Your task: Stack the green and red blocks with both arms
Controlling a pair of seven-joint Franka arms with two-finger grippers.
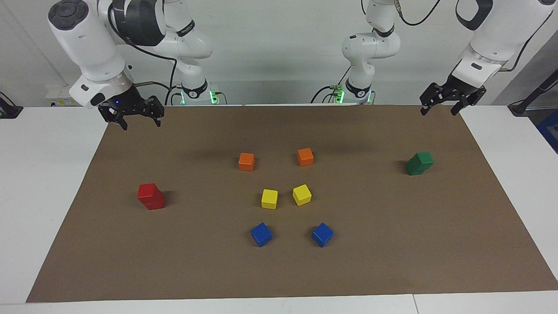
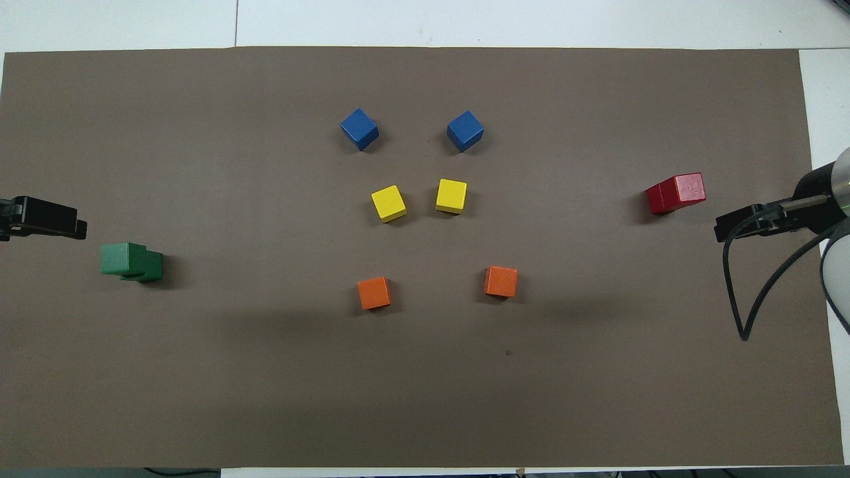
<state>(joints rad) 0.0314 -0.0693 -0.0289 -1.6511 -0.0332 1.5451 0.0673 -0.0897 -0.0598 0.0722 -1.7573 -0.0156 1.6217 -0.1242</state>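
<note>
Two red blocks [image 1: 151, 196] stand stacked, one on the other, toward the right arm's end of the brown mat; they also show in the overhead view [image 2: 676, 192]. Two green blocks [image 1: 419, 163] stand stacked, the top one slightly offset, toward the left arm's end [image 2: 131, 261]. My right gripper [image 1: 141, 125] hangs open and empty over the mat's edge at its own end, apart from the red stack [image 2: 750, 222]. My left gripper [image 1: 438, 112] hangs open and empty over the mat's edge at its own end, apart from the green stack [image 2: 40, 218].
In the middle of the mat [image 1: 279, 270] lie two orange cubes [image 1: 246, 161] [image 1: 305, 157] nearest the robots, two yellow cubes [image 1: 269, 199] [image 1: 301, 194] farther out, and two blue cubes [image 1: 261, 234] [image 1: 322, 234] farthest. White table [image 1: 43, 174] surrounds the mat.
</note>
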